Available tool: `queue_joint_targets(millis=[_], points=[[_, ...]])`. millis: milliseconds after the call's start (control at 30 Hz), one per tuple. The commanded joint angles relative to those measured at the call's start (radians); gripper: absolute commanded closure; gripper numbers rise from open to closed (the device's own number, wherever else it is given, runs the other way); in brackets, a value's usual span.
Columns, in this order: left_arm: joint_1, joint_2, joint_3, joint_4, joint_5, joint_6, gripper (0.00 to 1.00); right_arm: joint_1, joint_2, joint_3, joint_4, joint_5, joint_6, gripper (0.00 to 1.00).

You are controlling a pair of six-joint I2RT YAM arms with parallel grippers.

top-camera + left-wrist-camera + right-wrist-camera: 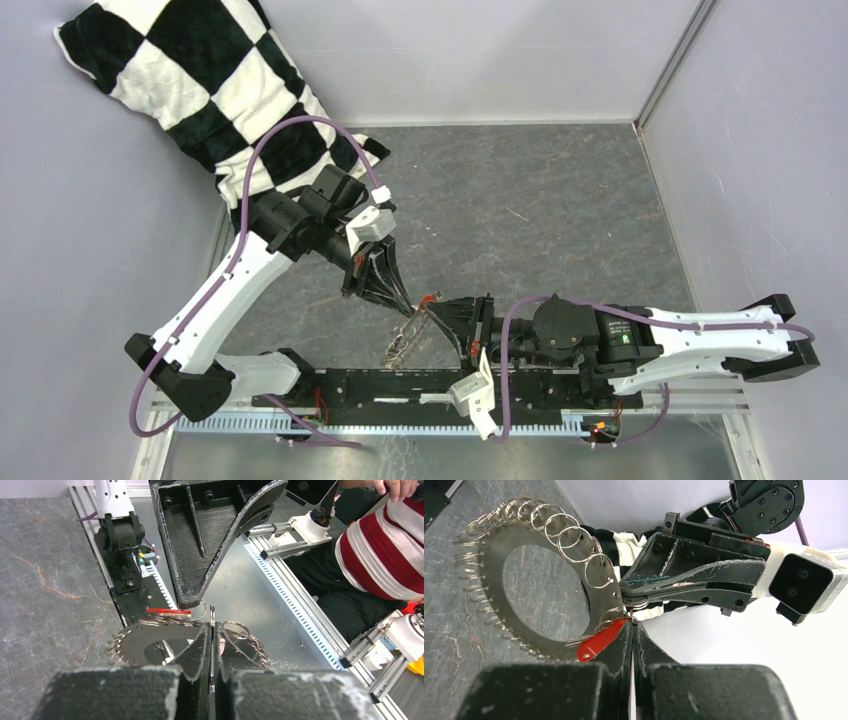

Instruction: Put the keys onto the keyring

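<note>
Robotics lab/test cell: grey stone-look desk (560, 200) boxed in by plain partition walls (480, 50), robot arm (230, 285) w/ printed parts, slotted cable duct (295, 607) on alu rails, person in striped shirt (385, 545) sat beside rig.

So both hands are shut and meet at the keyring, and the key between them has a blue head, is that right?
Not quite. The key has a red head, not blue; the right wrist view shows it against the right hand. The rest stands: the left hand and the right hand are both shut and meet at the keyring.
</note>
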Motion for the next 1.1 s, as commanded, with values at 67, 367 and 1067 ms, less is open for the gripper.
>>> queue_joint_targets(millis=[67,367,1067], points=[[0.014,-0.017,0.006,0.032,0.063,-0.039,0.98,0.005,-0.007,0.01,0.021,-0.019,-0.011,0.99],[0.032,-0.017,-0.004,0.031,0.08,-0.049,0.98,0.005,-0.016,-0.007,0.037,-0.036,-0.014,0.99],[0.036,-0.024,-0.014,0.06,0.06,-0.087,0.98,0.005,-0.025,-0.047,0.12,-0.012,-0.004,0.99]])
